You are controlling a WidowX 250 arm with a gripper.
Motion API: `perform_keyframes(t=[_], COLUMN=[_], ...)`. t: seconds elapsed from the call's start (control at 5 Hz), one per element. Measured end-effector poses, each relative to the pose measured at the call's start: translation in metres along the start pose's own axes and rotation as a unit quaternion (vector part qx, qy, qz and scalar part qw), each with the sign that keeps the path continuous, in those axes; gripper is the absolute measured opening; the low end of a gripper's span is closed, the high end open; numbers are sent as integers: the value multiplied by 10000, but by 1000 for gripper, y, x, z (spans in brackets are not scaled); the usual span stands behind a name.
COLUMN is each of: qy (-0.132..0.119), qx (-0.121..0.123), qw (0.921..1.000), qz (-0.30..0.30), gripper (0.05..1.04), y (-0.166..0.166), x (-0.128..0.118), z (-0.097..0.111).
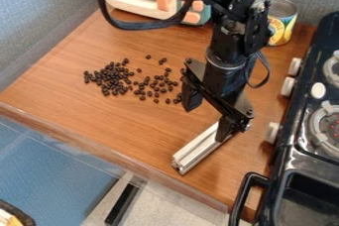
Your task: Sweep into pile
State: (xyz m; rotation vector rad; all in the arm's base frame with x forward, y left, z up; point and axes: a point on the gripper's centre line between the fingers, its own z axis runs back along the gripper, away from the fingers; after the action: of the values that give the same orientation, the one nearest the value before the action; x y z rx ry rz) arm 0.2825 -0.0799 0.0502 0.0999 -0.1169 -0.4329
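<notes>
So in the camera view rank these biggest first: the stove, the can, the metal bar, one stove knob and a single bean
1. Stove, though cut off
2. Can and metal bar: too alike to rank
3. Stove knob
4. Bean

The black gripper [208, 125] is hanging over the wooden counter [119, 121] with its fingers spread. Dark beans [114, 77] are lying loosely scattered beside it, and a metal bar [195, 152] is resting by one finger.
</notes>
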Motion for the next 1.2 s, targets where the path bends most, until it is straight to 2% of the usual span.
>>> perform_keyframes(t=[0.2,0.6,0.8,1.0,1.2], qy=[44,-39,62,198,246], qx=[-41,-437,-423,-402,-372], qw=[10000,9986,9986,9986,9985], qz=[-27,-287,-300,-290,-333], gripper=[1000,1000,964,679,404], y=[-2,-16,-17,-13,-12], x=[-2,-2,-3,-7,-9], z=[-6,-21,-33,-42,-41])
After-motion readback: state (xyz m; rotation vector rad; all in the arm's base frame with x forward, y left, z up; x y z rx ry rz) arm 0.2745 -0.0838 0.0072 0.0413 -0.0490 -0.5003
